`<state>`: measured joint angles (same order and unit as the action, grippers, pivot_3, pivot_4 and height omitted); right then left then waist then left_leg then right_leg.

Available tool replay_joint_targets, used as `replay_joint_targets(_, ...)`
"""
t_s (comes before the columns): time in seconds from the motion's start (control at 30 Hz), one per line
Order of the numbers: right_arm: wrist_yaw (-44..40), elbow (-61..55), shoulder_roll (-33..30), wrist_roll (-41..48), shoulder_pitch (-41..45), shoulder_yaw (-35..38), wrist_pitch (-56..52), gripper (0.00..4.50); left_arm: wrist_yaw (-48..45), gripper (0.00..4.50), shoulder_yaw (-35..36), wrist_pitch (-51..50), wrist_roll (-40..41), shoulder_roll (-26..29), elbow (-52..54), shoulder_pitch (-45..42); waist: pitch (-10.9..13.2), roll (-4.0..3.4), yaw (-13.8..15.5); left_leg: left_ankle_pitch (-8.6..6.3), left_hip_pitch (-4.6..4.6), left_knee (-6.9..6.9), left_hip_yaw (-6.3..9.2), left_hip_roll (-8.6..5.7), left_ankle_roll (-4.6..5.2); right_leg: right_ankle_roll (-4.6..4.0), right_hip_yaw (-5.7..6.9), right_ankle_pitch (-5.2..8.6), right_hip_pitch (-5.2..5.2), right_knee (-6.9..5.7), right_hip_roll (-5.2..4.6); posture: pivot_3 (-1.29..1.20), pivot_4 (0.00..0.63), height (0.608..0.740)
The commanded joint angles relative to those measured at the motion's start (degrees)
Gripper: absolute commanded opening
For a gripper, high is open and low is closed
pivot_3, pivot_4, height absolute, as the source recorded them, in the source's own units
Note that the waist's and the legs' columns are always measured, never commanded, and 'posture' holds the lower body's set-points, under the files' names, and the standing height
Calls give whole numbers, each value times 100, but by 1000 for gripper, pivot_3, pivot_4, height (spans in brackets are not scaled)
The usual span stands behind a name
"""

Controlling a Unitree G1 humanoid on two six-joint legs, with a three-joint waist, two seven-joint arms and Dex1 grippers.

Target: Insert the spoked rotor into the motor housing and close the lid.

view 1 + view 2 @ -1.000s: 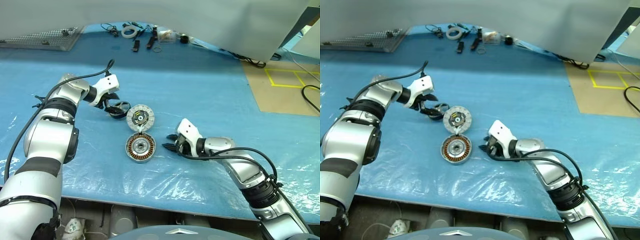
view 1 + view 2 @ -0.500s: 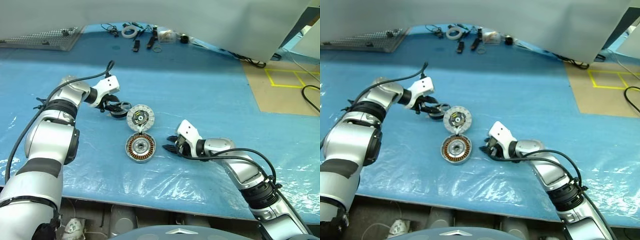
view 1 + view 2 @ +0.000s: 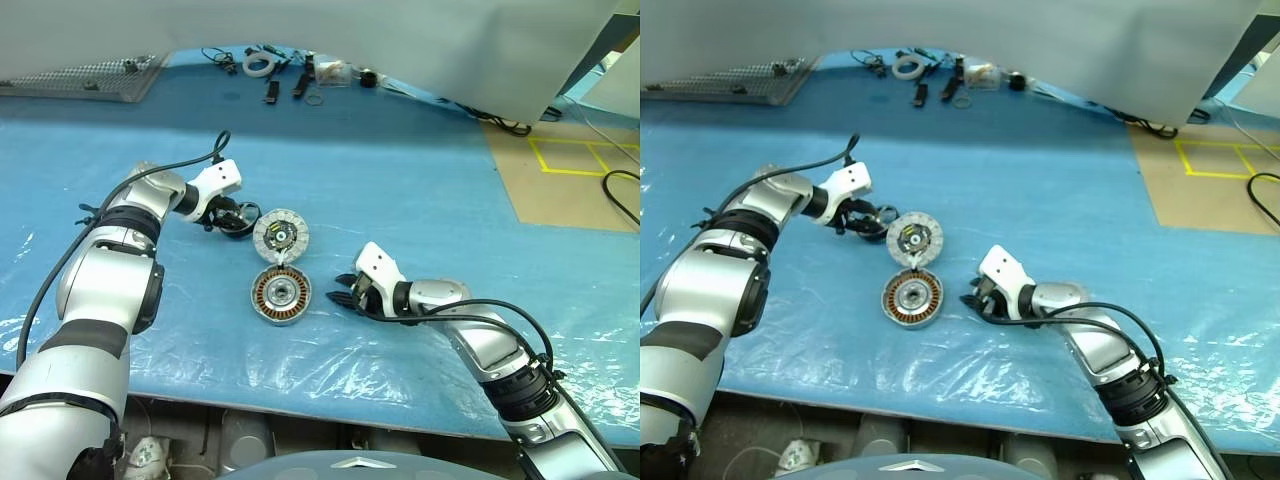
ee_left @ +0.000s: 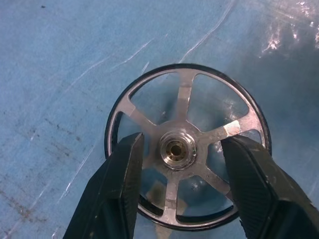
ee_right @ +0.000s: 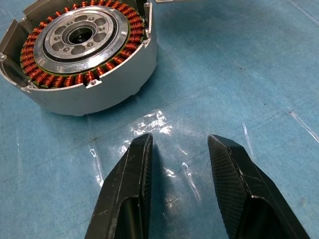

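The spoked rotor [image 4: 187, 149], a dark ring with silver spokes and a hub, lies flat on the blue sheet. My left gripper [image 3: 236, 215] hangs over it, open, one finger on each side of the hub with a gap on both sides. The lid [image 3: 281, 235] lies just right of the rotor, segmented face up. In front of the lid sits the motor housing [image 3: 281, 294], copper windings up, also seen close in the right wrist view [image 5: 82, 50]. My right gripper [image 3: 341, 293] rests low on the sheet to the housing's right, open and holding nothing.
A tape roll [image 3: 258, 64] and small tools lie at the table's far edge, with a metal mesh panel [image 3: 90, 75] at far left. Brown floor with yellow tape [image 3: 570, 165] and a black cable [image 3: 620, 195] lie to the right.
My left forearm has settled slightly lower over the rotor. Rotor, lid and housing lie where they were. The right arm has not moved.
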<state>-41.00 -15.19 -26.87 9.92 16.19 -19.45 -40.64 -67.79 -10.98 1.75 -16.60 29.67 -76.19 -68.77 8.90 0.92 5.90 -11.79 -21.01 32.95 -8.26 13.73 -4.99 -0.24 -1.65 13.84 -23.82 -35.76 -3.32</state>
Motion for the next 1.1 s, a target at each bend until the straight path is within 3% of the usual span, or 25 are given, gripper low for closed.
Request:
replay_joint_targets(0.03,22,-141,-14,-30,-38,-9,90,1826,81,2557,-63,-43,-95,74,11,14,0,0,0,0,1,0,0,0,0,0,0,0,1,1,0,0,150,740)
replay_joint_targets(0.3,16,-153,-23,-74,-54,-15,100,1826,71,2557,-37,3,-56,14,23,61,0,0,-7,0,18,0,0,0,0,0,0,0,18,1,-1,0,150,740)
replay_joint_targets(0.5,3,-148,-28,-95,-66,-9,103,1826,101,1353,-87,41,-106,-9,22,87,2,-3,-3,0,61,-12,1,-3,0,0,0,1,60,10,-14,0,150,740)
replay_joint_targets(1.1,-180,68,-24,-26,189,42,196,1826,-48,1341,-110,632,-106,365,201,404,2,-4,-44,-1,86,-26,-2,-5,0,-1,-3,1,72,15,-13,0,150,740)
